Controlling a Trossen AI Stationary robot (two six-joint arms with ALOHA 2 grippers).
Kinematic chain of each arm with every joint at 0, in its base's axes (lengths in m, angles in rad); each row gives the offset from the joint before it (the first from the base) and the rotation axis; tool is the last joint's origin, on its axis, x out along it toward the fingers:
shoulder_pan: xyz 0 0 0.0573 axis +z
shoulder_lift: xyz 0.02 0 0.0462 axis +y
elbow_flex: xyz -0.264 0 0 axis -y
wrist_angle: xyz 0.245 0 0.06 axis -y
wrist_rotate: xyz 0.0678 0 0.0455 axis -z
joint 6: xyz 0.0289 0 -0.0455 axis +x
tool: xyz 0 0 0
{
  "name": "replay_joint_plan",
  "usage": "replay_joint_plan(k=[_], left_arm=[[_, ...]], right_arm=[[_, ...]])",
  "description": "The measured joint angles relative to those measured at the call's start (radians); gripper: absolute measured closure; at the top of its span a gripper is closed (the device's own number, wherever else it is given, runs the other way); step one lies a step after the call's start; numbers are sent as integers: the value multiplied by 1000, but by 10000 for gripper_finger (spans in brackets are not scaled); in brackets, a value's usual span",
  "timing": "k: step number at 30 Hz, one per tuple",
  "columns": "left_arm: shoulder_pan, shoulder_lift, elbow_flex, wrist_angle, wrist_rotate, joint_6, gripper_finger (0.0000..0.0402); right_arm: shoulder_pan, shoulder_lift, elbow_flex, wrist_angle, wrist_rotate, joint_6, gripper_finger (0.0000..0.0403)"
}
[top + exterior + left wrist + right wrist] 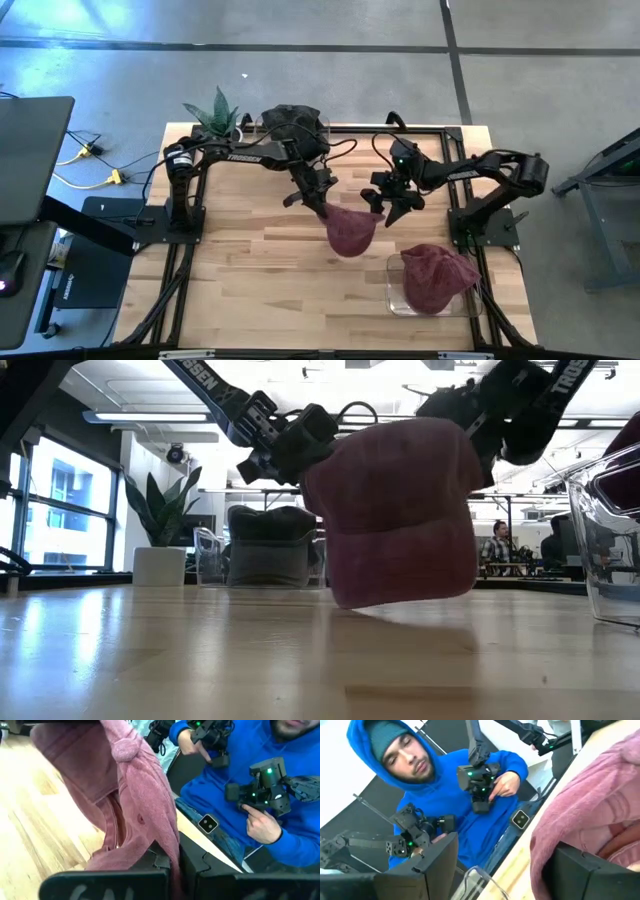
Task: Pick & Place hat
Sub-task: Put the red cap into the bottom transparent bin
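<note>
Mid-regrip, both arms on one hat. The pink hat [351,231] hangs over the middle of the table [250,290], just off the wood in the low view, with a thin gap under its lower edge.

Left gripper [322,207] is on the hat's edge, on the side facing away from the clear bin [392,292]. Its fingers are pinched tight on a fold of the fabric; the left wrist view shows cloth squeezed between the two dark fingers [165,862].

Right gripper [392,208] is at the hat's opposite edge, the bin side. In the right wrist view the pink cloth sits between its fingers [580,865], but the jaws look spread wide, so I can't tell if it's actually clamping.

The bin sits at the table's right front corner, near the hat but clear of it. A second pink hat [435,278] is already inside. A dark hat [290,128] lies at the table's back edge beside the plant [218,112].

A person in a blue hoodie [465,827] sits beyond the table, holding hand controllers.

Step, as I read it: regripping the hat in mid-air, place not yet done.

Next: open the left gripper, then close it again, with the hat still over the middle of the table. Risk: the hat is floppy, so uneven arm motion stretches it or pulls it out of the weaker grip.
</note>
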Motion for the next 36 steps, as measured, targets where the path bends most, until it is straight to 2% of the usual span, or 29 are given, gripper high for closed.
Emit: replay_joint_plan(k=[3, 7, 12, 16, 20, 23, 27, 31, 34, 36], left_arm=[[0, 0, 0, 7, -8, 9, 399], [0, 0, 0, 30, -49, 5, 399], [0, 0, 0, 73, -57, -42, 399], [0, 0, 0, 123, -61, -98, 399], [0, 0, 0, 176, 9, -126, 399], [0, 0, 0, 278, 44, -239, 395], [0, 0, 0, 317, 42, -310, 351], [-9, 0, 0, 314, 31, -337, 274], [-26, 0, 0, 313, -58, -372, 222], [-41, 0, 0, 312, -113, -411, 201]], right_arm=[[2, -14, 0, -2, 32, -41, 151], [0, -15, 0, -6, 190, -73, 151], [13, -15, 0, -10, 299, -81, 151], [26, -15, 0, -10, 272, -84, 151], [28, -15, 1, -10, 311, -92, 151], [27, -15, 1, -18, 325, -115, 151], [27, -15, 2, -33, 350, -134, 151], [27, -15, 2, -100, 404, -178, 151], [27, -15, 2, -153, 425, -229, 151], [27, -15, 2, -165, 435, -240, 151]])
